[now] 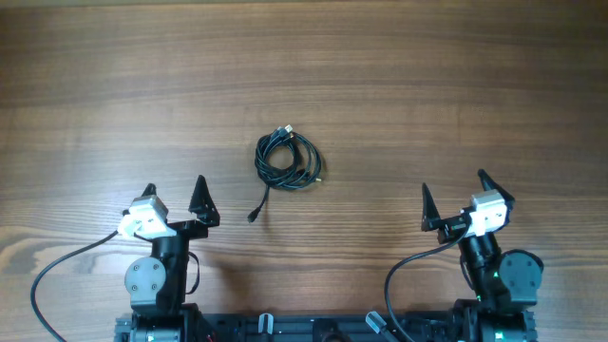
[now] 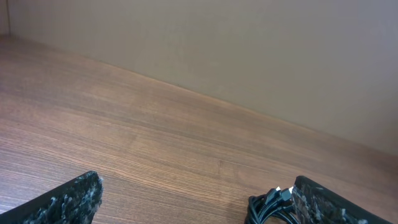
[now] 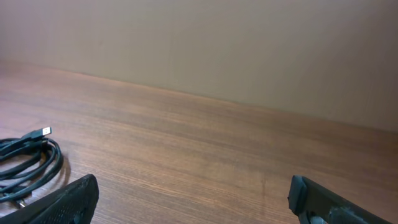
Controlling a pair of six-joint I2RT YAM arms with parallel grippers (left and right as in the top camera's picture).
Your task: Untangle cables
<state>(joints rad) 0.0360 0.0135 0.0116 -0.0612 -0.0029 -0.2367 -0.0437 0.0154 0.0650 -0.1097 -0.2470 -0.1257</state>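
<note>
Hanging wide open at lower left and lower right, the left gripper (image 1: 176,195) and right gripper (image 1: 454,185) hold nothing; beyond, mid-frame on the desk (image 1: 114,85), the cables (image 1: 288,160) lie coiled, and pinching several strands together may tighten the tangle

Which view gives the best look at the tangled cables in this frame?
Overhead: the cables show whole, one coiled bundle with a loose tail. The left wrist view catches only a sliver at its bottom edge; the right wrist view shows part of the coil and one plug, cut off at its left edge.
</note>
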